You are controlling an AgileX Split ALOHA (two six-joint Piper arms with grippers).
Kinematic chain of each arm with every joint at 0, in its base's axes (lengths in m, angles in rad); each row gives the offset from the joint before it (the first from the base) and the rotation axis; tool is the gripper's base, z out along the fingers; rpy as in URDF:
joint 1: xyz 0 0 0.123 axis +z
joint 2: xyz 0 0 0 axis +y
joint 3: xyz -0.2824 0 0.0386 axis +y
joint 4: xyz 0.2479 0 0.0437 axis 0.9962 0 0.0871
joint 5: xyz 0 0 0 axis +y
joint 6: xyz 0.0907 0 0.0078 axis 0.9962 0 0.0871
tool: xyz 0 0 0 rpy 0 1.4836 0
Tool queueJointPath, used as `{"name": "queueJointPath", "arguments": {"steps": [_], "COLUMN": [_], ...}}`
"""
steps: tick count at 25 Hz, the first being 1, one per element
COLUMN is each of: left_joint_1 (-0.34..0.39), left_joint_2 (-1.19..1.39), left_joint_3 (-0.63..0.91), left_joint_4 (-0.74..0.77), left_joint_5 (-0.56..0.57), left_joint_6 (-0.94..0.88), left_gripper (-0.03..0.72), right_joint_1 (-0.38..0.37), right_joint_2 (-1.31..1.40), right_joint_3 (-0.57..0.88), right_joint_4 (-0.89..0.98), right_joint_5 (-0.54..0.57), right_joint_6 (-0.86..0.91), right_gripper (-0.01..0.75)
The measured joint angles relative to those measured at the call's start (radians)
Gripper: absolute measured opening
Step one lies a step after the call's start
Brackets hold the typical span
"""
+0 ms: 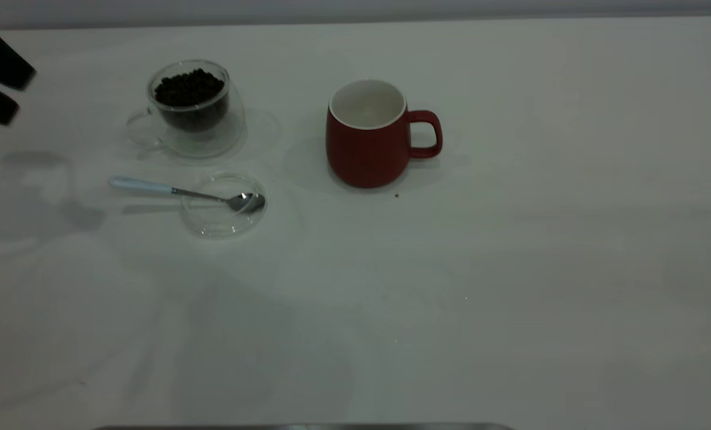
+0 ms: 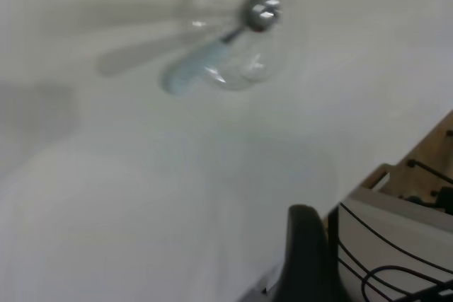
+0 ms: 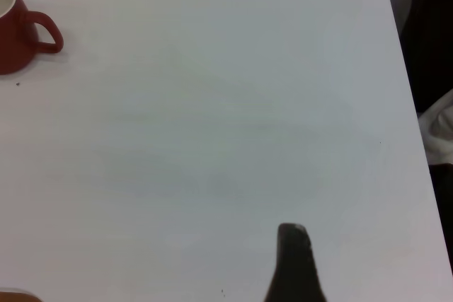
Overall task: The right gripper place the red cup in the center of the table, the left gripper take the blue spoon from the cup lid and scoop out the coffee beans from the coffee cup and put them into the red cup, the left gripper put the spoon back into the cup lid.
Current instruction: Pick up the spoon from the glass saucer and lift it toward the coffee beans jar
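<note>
The red cup (image 1: 367,146) stands upright near the middle of the table (image 1: 510,269), its handle toward the right; it looks empty. It also shows at the edge of the right wrist view as the red cup (image 3: 14,40). The coffee cup (image 1: 191,110) holds a heap of coffee beans (image 1: 189,88). In front of it lies the cup lid (image 1: 224,206). The blue spoon (image 1: 170,190) has its bowl in the lid and its handle pointing left. My left gripper (image 1: 21,92) hovers open and empty at the far left. The right gripper (image 3: 294,245) is far from the cup, holding nothing.
One stray bean (image 1: 397,194) lies just in front of the red cup. In the left wrist view the spoon (image 2: 205,58) and the lid (image 2: 233,40) lie ahead, and a grey unit with black cables (image 2: 396,245) sits past the table's edge.
</note>
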Motion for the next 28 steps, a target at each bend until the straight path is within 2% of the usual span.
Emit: {"name": "queueJointPath", "arguments": {"steps": [5,13,21,28], "left_joint_1": [0.0,0.0,0.0,-0.011], "left_joint_2": [0.119,0.235,0.321,0.359], "left_joint_3": [-0.074,-0.111,-0.112,-0.112], "left_joint_4": [-0.006,-0.025,-0.186,-0.197], "left_joint_5": [-0.005,-0.022,-0.027,-0.034], "left_joint_6": [0.052,0.115,0.202,0.208], "left_gripper": [0.563,0.563,0.563,0.563], "right_joint_1": [0.0,0.0,0.0,0.0], "right_joint_2": [0.0,0.0,0.0,0.0], "right_joint_3": [0.0,0.0,0.0,0.0], "right_joint_4": [0.0,0.0,0.0,0.0], "right_joint_5": [0.0,0.0,0.0,0.0], "right_joint_6": [0.0,0.0,0.0,0.0], "right_gripper": [0.591,0.591,0.591,0.591]}}
